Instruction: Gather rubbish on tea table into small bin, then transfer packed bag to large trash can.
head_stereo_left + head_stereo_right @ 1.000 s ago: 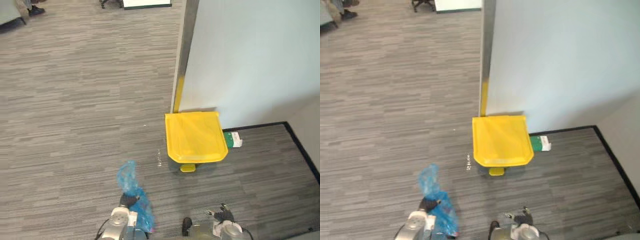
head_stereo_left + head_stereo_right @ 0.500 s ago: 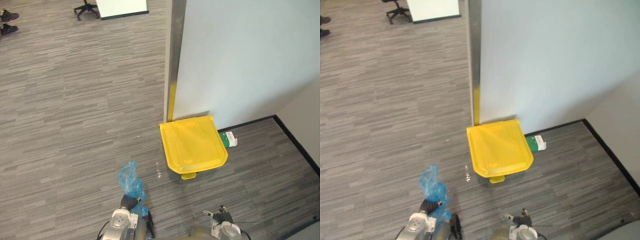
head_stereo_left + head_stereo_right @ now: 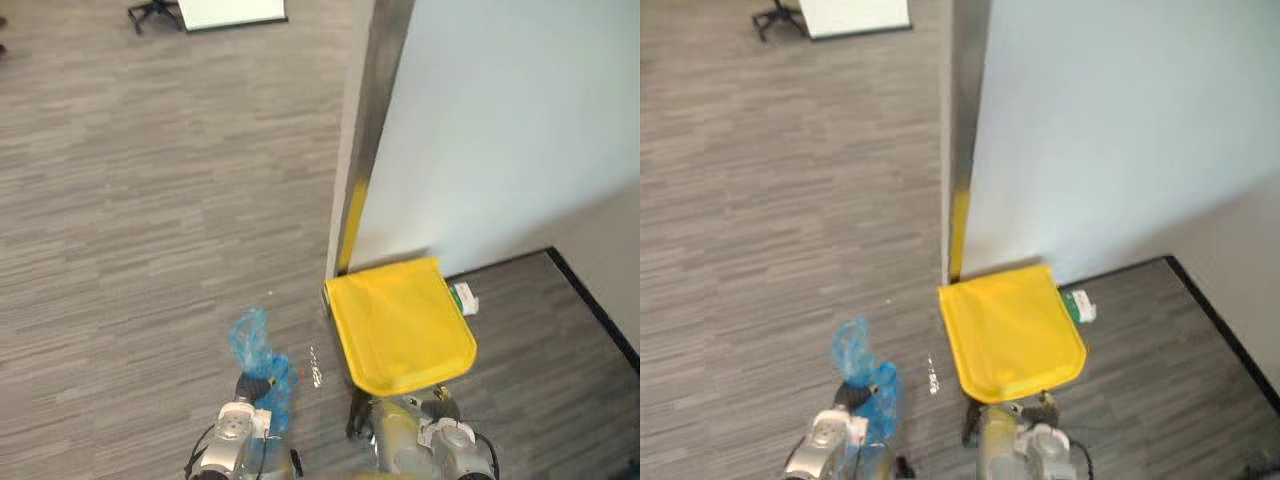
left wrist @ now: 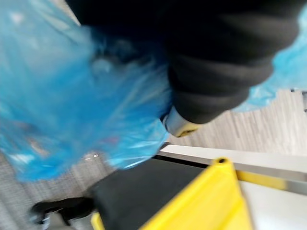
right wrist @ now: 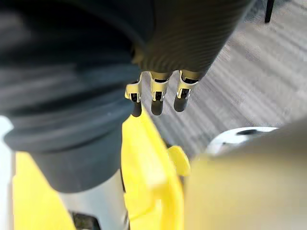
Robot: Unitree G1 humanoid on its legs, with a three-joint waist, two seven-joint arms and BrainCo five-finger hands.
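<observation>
A filled blue plastic bag (image 3: 255, 352) hangs from my left hand (image 3: 256, 387), whose fingers are curled round its knotted top; in the left wrist view the bag (image 4: 72, 96) bulges beside the hand's dark cover (image 4: 225, 72). To its right the large yellow-lidded trash can (image 3: 400, 322) stands against the wall with its lid down. My right hand (image 3: 441, 404) is at the can's front edge, and its fingers (image 5: 153, 98) hang relaxed over the yellow lid rim (image 5: 148, 163), holding nothing.
A white wall panel (image 3: 500, 130) and a metal post with a yellow strip (image 3: 353, 215) rise behind the can. A small green and white box (image 3: 463, 297) lies by the wall at the can's right. An office chair base (image 3: 150, 12) stands far off.
The camera has moved closer, so the yellow can now lies lower in view, right before my right hand. The blue bag stays in my left hand.
</observation>
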